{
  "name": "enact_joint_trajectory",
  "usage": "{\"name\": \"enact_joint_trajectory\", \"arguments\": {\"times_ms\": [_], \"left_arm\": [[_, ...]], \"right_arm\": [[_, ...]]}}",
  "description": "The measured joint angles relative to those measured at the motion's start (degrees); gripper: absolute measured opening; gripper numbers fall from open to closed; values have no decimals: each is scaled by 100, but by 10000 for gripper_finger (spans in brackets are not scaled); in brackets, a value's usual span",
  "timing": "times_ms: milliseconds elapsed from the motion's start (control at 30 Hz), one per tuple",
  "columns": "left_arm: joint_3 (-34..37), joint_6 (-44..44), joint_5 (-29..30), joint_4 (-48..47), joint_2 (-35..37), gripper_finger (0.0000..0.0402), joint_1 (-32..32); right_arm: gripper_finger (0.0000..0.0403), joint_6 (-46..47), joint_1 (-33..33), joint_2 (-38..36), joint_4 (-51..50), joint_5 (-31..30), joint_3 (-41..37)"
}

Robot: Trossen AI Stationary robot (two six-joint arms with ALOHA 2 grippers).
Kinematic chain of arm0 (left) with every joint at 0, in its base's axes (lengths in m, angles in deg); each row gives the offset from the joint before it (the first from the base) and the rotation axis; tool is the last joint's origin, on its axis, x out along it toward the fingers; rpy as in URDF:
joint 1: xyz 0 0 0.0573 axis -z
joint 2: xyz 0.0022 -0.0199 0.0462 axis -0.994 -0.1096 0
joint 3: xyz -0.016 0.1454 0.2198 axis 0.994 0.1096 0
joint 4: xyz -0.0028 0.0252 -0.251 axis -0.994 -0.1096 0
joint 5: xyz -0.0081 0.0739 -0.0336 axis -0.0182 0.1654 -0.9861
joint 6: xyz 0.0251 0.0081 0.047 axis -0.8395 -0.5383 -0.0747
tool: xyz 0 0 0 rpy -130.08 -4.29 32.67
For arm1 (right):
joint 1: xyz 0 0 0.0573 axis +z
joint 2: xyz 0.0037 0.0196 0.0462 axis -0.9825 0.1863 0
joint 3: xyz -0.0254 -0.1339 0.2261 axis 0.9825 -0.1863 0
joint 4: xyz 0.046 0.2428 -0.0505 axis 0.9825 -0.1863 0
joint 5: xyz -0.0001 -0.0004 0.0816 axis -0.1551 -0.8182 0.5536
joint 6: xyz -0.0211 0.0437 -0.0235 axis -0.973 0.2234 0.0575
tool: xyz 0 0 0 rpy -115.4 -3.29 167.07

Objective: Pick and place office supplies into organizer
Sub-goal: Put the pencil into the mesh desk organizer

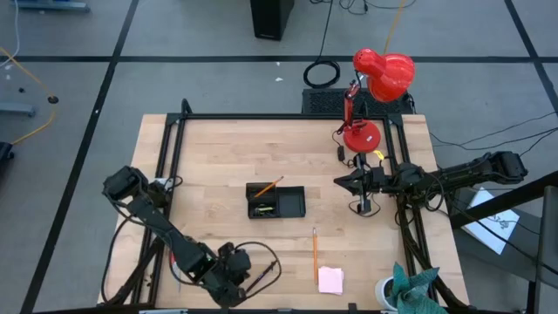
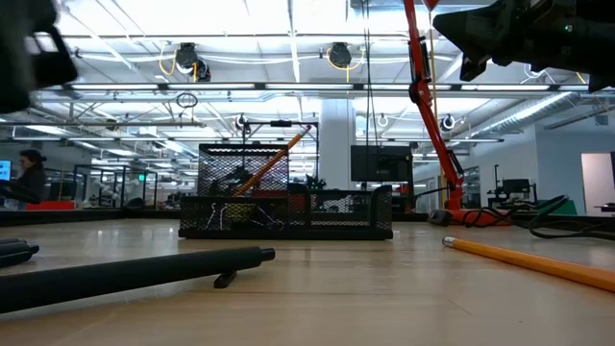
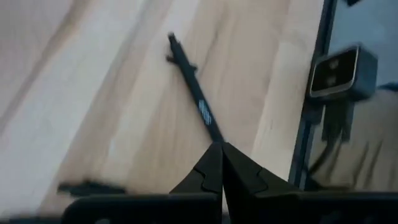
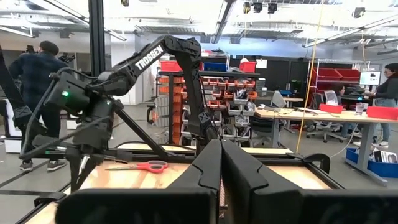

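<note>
The left gripper [image 1: 247,281] is hovering over the tabletop's [image 1: 218,157] near edge, fingers shut and empty above a black pen [image 3: 194,96] lying slantwise. The right gripper [image 1: 342,180] is hovering shut, empty, beside the red lamp [image 1: 377,83]. The organizer [image 1: 277,201] is sitting mid-table, a pencil [image 1: 315,255] lying lengthwise nearby.

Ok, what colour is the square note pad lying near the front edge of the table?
Pale pink. The note pad shows best in the high view.

The organizer [image 1: 276,201] sits mid-desk [image 1: 218,148] with a pencil [image 1: 265,187] leaning in it. To its right my right gripper [image 1: 340,181]; before it a second pencil [image 1: 315,255] and note pad [image 1: 330,280].
</note>
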Motion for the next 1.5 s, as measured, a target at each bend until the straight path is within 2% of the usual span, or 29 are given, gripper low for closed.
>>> {"name": "enact_joint_trajectory", "arguments": {"times_ms": [233, 433, 733, 1100, 1333, 1500], "left_arm": [[-15, 746, -6, -17, -199, 4, 289], [-18, 1080, -21, 149, -556, 4, 275], [-18, 1579, -508, 337, -907, 2, 345], [-40, 2635, -726, -203, -879, 5, 778], [-44, 2604, -736, -485, -870, 3, 876], [-39, 1996, -701, -464, -811, 6, 763]], "right_arm": [[4, -32, 0, 0, -28, 0, 0], [4, 29, 0, -2, -24, 2, 0], [4, 25, 0, -2, 17, 2, 0], [4, 51, 0, -2, 2, 6, 0], [4, 53, 0, -2, 7, 7, 0], [4, 53, 0, -2, 17, 4, 0]]}}
